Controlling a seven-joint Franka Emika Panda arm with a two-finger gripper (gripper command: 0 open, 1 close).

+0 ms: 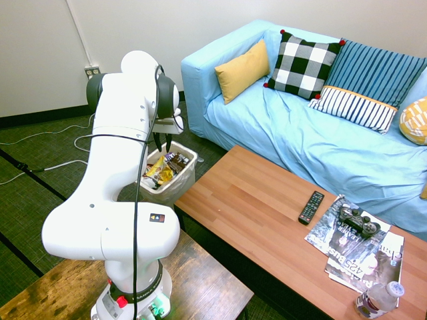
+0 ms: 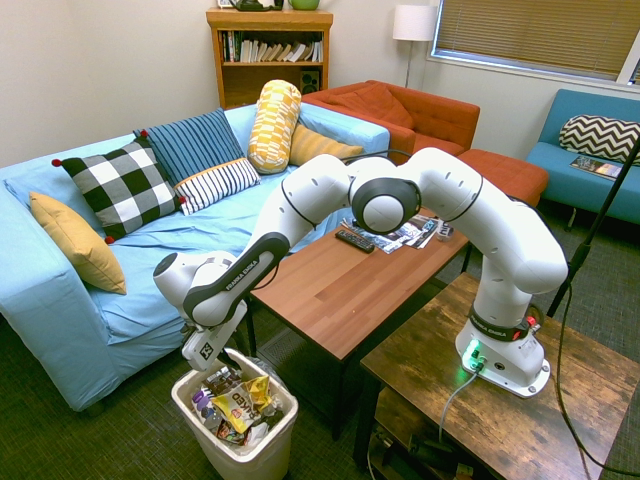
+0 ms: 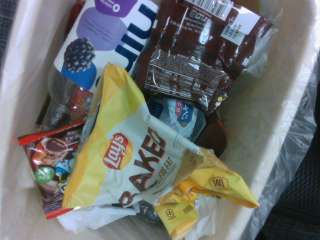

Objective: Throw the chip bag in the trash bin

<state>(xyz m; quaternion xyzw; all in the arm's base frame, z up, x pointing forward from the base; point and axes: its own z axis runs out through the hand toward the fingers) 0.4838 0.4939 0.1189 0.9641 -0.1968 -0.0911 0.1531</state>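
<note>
Chip bag [image 3: 145, 165] seen lying on top of the other rubbish inside the trash bin [image 2: 215, 445], yellow and white, crumpled, logo face up in the wrist view. Dark wrappers [image 3: 200, 55] and a purple-printed packet [image 3: 105, 30] around and partly under it. Hand [image 2: 215, 355] held just above the bin mouth, pointed steeply down. Fingers small in the outside views, but partly spread; could not tell whether anything touched the bag. Judged: bag light, thin foil, soft, slippery and springy, apt to crackle and slide from a pinch. Best hold, if needed again, across a folded, creased edge, not the flat slick face. Task judged essentially done, bag resting within the bin walls.
</note>
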